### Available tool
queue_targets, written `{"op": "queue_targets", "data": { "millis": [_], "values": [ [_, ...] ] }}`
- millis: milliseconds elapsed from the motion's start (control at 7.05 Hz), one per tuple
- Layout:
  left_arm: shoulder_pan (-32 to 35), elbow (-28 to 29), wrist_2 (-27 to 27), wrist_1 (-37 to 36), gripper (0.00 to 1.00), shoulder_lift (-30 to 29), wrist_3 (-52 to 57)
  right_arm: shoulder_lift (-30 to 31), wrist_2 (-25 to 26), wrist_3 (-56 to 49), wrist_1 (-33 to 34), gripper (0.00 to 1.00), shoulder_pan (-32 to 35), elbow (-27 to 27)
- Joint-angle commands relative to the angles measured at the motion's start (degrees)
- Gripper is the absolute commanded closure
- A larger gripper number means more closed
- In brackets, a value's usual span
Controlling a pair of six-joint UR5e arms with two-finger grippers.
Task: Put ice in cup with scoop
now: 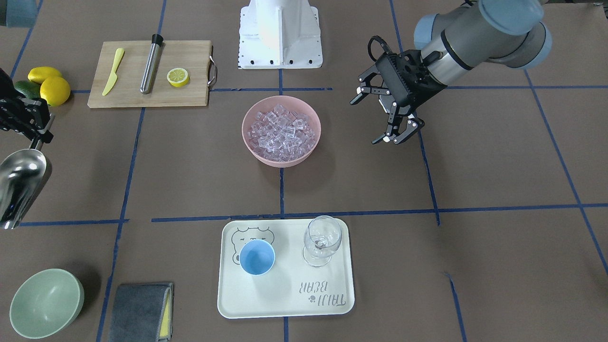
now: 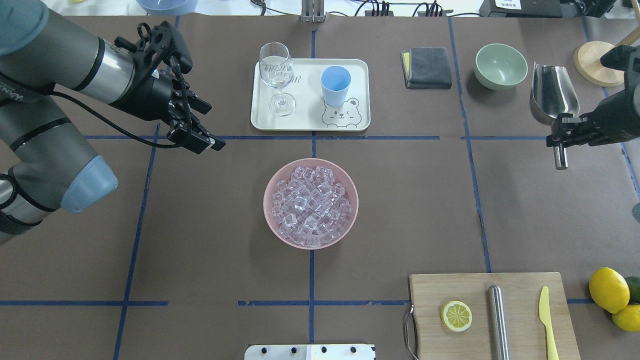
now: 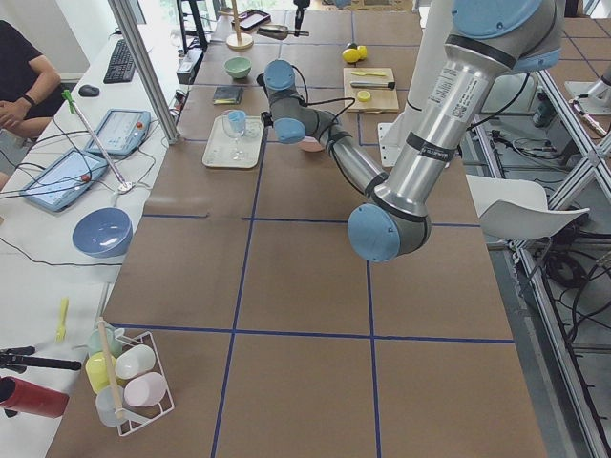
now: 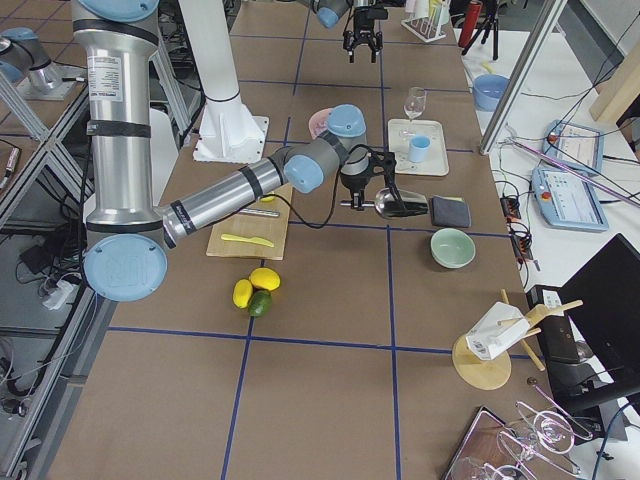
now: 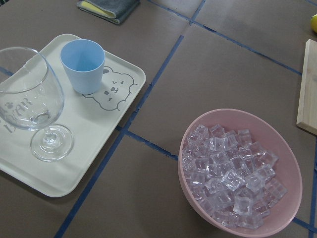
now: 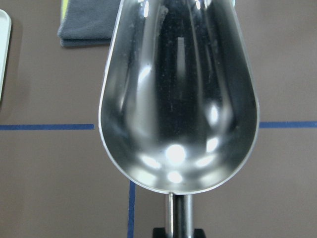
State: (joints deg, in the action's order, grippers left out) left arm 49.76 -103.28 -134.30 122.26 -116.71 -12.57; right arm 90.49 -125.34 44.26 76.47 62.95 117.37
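Note:
The ice (image 2: 310, 205) is a heap of clear cubes in a pink bowl (image 2: 270, 220) at the table's middle; it also shows in the left wrist view (image 5: 233, 173). The light-blue cup (image 2: 335, 85) stands upright and empty on a cream tray (image 2: 310, 122), next to a wine glass (image 2: 276, 75). My right gripper (image 2: 565, 132) is shut on the handle of the steel scoop (image 2: 552, 92), held above the table at the far right. The scoop's trough (image 6: 178, 99) is empty. My left gripper (image 2: 210, 127) is open and empty, left of the tray and bowl.
A pale-green bowl (image 2: 500, 65) and a grey cloth (image 2: 427, 67) lie near the scoop. A cutting board (image 2: 492, 315) holds a lemon half, a steel cylinder and a yellow knife. Lemons (image 2: 610, 292) lie at the right edge.

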Motion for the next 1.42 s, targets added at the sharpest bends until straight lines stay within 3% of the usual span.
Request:
{"op": "queue_targets", "data": {
  "millis": [0,425,567,851,1134,1276],
  "values": [
    [0.0,0.0,0.0,0.0,0.0,-0.3,0.0,-0.7,0.5,-11.0,-0.4,1.0,2.4,0.9],
    [-2.2,1.0,0.9,0.1,0.0,-0.4,0.4,1.3,-2.6,-29.4,2.5,1.0,1.7,1.5],
    [-3.9,0.9,6.2,0.0,0.0,-0.1,3.2,1.3,-3.0,-34.8,7.5,1.0,1.0,2.8],
    [-6.8,0.7,7.9,0.0,0.0,2.9,5.2,0.7,-2.8,-41.4,16.9,1.0,-1.2,5.3],
    [-11.7,0.6,13.9,0.0,0.0,3.6,6.4,0.5,-1.9,-46.1,19.3,1.0,-2.3,6.9],
    [-14.0,0.9,15.2,-0.1,0.0,3.6,6.5,-1.6,-1.1,-52.7,24.4,1.0,-2.4,7.3]
  ]
}}
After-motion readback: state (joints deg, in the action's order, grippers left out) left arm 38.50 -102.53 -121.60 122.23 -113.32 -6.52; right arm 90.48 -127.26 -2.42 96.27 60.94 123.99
